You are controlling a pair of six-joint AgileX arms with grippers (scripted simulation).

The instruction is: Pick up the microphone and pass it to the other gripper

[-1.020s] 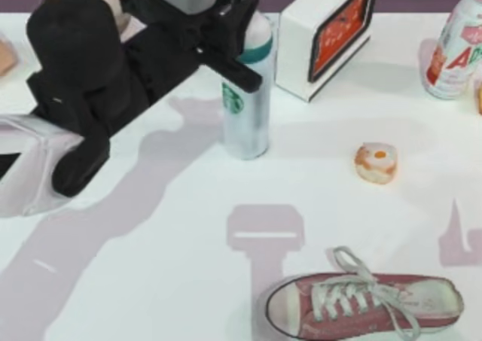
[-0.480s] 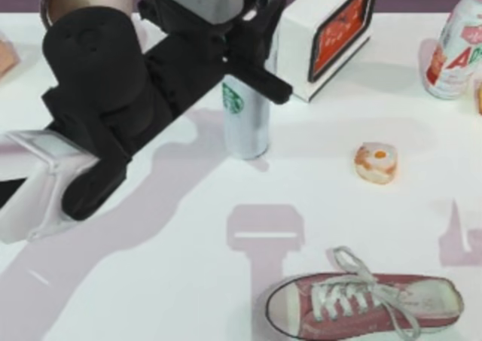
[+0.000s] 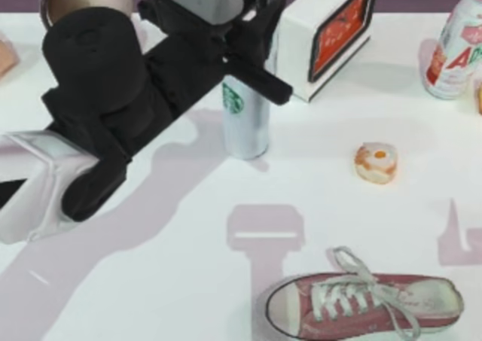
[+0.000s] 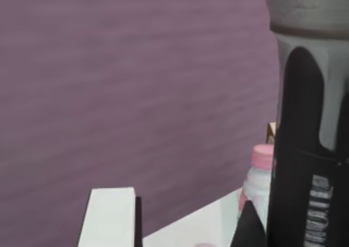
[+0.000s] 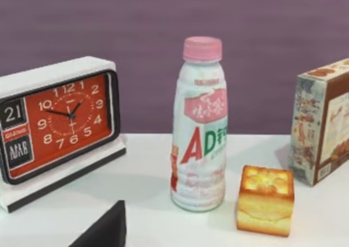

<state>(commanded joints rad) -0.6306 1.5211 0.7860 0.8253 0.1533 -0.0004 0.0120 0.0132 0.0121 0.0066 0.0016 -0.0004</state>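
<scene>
Left tool [image 3: 260, 36] looks clamped on the microphone [image 4: 308, 121], lifted upright over the tumbler [image 3: 245, 119] at the table's back, though the top view barely shows it. Weak grip could drop it before handover. Right tool isn't visible in the top view.

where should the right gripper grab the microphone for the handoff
Probably the upper handle just under the grey mesh head, coming in level from the top view's right. The microphone stands upright, head up, in the left gripper, which clamps it lower down and whose arm fills the left side.
</scene>
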